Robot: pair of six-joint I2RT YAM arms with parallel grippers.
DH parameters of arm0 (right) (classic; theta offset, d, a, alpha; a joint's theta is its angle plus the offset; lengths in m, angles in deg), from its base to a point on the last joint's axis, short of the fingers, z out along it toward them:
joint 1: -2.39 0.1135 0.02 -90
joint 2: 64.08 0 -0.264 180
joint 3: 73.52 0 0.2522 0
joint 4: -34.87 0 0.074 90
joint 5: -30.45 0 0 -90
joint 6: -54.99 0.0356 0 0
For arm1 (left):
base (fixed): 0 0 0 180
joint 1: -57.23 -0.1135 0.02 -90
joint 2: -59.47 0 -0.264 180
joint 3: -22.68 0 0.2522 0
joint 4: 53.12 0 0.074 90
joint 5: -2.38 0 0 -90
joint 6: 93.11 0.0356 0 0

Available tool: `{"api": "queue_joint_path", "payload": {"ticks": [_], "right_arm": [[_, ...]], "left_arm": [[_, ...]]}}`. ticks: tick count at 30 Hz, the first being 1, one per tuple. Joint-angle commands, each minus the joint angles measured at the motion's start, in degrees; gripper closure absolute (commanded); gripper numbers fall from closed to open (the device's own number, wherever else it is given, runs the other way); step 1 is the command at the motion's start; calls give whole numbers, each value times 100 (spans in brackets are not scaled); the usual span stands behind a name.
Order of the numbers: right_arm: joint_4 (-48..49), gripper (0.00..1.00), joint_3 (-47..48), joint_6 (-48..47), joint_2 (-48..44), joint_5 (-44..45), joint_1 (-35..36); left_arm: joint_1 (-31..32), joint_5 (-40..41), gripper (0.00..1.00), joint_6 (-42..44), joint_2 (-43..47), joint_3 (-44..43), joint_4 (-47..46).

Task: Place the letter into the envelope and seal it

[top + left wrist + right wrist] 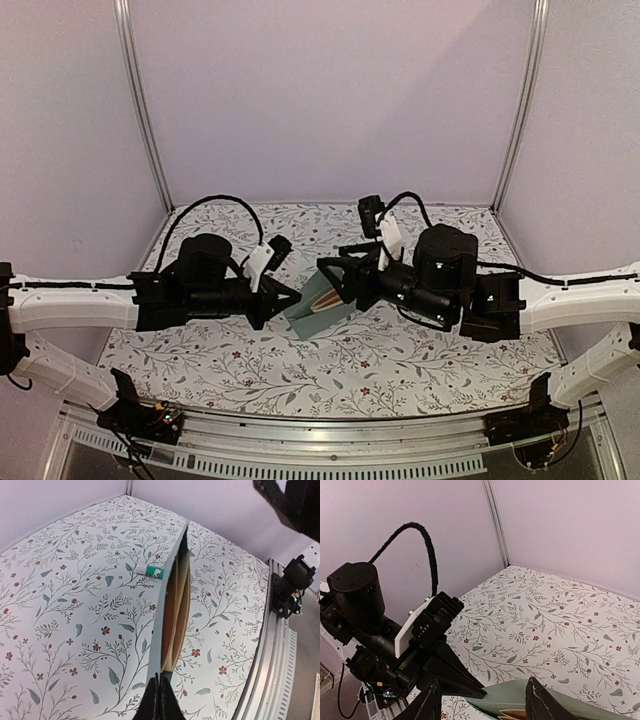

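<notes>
Floral table, one envelope pinched by left tool, one letter inside, right tool wide.

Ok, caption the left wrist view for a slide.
Left gripper holds the teal envelope edge-on, letter inside, glue stick on the table behind.

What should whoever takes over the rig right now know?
Left gripper: shut on the envelope, holding it up on edge.
Right gripper: open, at the envelope's other end, gripping nothing.
Letter: inside the envelope, whose mouth gapes open.
Glue stick: lying on the table, apart from both arms.
Done: letter inserted.
Left: close the flap and seal it.
</notes>
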Motion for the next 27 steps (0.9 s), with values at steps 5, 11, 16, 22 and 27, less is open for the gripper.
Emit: {"api": "queue_joint_path", "payload": {"ticks": [5, 11, 16, 22, 27], "right_arm": [[-447, 69, -388, -21, -417, 587, -22], [-313, 82, -271, -45, 164, 505, -22], [-169, 88, -73, -262, 722, 1094, -22], [-41, 93, -150, -350, 1043, 1662, -29], [274, 94, -331, -393, 1240, 1720, -30]], "left_arm": [[-100, -203, 100, -21, 66, 54, -265], [-104, -332, 100, -32, 94, 70, -299], [-100, -459, 100, -35, 113, 73, -318], [-106, -552, 100, -46, 228, 126, -369], [-92, -714, 100, -87, 268, 133, -408]]}}
